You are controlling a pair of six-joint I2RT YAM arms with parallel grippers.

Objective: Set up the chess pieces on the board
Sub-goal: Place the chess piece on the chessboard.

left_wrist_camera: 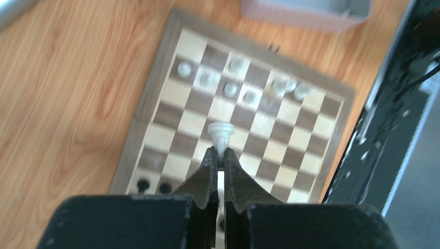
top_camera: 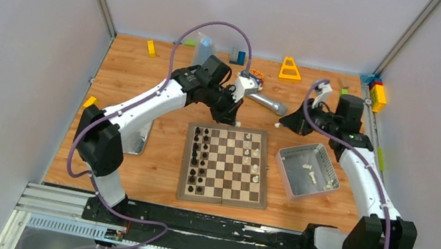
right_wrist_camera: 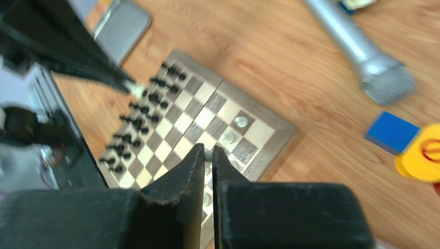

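The wooden board (top_camera: 223,186) lies at the table's middle, with black pieces (top_camera: 197,158) along its left columns and several white pieces (top_camera: 254,161) on its right side. My left gripper (top_camera: 231,119) hangs over the board's far edge. In the left wrist view my left gripper (left_wrist_camera: 218,151) is shut on a white chess piece (left_wrist_camera: 220,134) above the board (left_wrist_camera: 290,132). My right gripper (top_camera: 280,125) hovers off the board's far right corner. In the right wrist view my right gripper (right_wrist_camera: 206,149) is shut on a small white piece (right_wrist_camera: 208,153) above the board (right_wrist_camera: 197,111).
An open metal tin (top_camera: 297,157) right of the board holds a few white pieces (top_camera: 312,175). A flat metal lid (top_camera: 142,138) lies left of the board, under the left arm. A microphone (top_camera: 268,103), a yellow triangle (top_camera: 291,68) and toy blocks sit behind the board.
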